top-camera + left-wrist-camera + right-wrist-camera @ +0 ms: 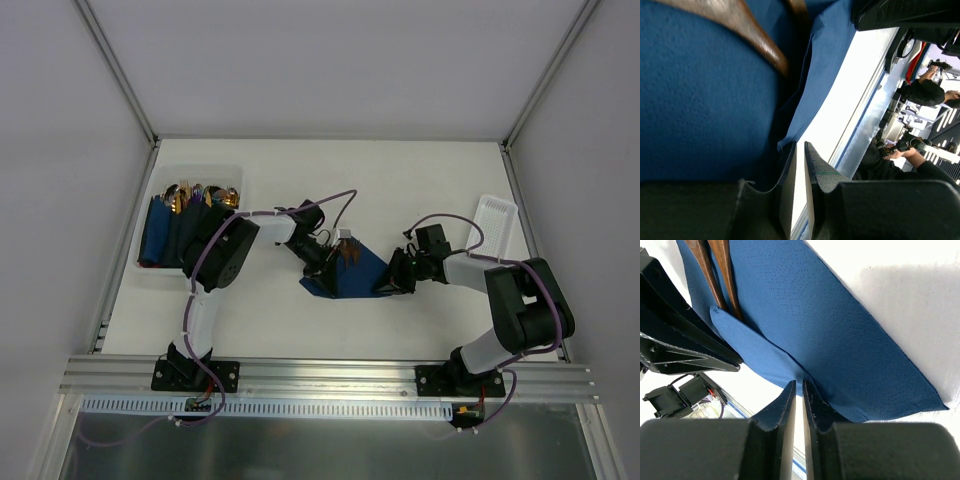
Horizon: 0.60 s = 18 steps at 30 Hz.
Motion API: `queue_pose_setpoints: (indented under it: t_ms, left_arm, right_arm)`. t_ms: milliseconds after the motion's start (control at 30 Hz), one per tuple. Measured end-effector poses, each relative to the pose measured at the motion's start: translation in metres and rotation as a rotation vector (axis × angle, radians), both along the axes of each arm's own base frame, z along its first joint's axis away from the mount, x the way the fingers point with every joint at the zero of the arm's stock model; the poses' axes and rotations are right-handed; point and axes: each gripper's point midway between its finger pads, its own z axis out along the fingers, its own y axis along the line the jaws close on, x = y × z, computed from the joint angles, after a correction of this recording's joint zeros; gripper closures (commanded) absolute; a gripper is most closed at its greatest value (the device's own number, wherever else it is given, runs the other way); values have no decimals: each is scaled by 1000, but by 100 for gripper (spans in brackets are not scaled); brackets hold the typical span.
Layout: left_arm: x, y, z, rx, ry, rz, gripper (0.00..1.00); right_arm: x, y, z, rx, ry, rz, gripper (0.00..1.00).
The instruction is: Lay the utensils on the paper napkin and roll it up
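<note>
The navy paper napkin (pixel 352 274) lies mid-table with one side folded over. Two gold-bronze utensils (pixel 350 252) lie on it, their lower ends tucked under the fold. My left gripper (pixel 326 260) is at the napkin's near edge. In the left wrist view its jaws (pixel 800 145) are closed to a thin slit on the lifted napkin edge (pixel 790 115), with a utensil handle (pixel 752 37) beyond. My right gripper (pixel 396 276) is at the napkin's right corner. In the right wrist view its jaws (pixel 799 384) pinch the puckered fold of the napkin (pixel 830 325) below the utensils (pixel 715 275).
A clear bin (pixel 150 268) at the far left holds more gold utensils and dark napkins. A white perforated tray (pixel 495 222) stands at the back right. The two grippers are close together over the napkin. A metal rail (pixel 330 375) runs along the near edge.
</note>
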Motion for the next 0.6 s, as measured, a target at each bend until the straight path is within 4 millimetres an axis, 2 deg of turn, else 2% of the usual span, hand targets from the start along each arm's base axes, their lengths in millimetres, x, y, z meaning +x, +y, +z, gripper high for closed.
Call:
queue_pose_setpoints:
  t_ms: [167, 367, 600]
  left_arm:
    - [-3, 5, -2, 7, 4, 3, 86]
    - [4, 18, -3, 9, 30, 43, 86]
    - [14, 26, 9, -22, -34, 43, 83]
  right_arm:
    - [0, -1, 0, -2, -2, 1, 88]
    - [1, -2, 0, -2, -5, 1, 88]
    - [1, -3, 0, -3, -6, 2, 88]
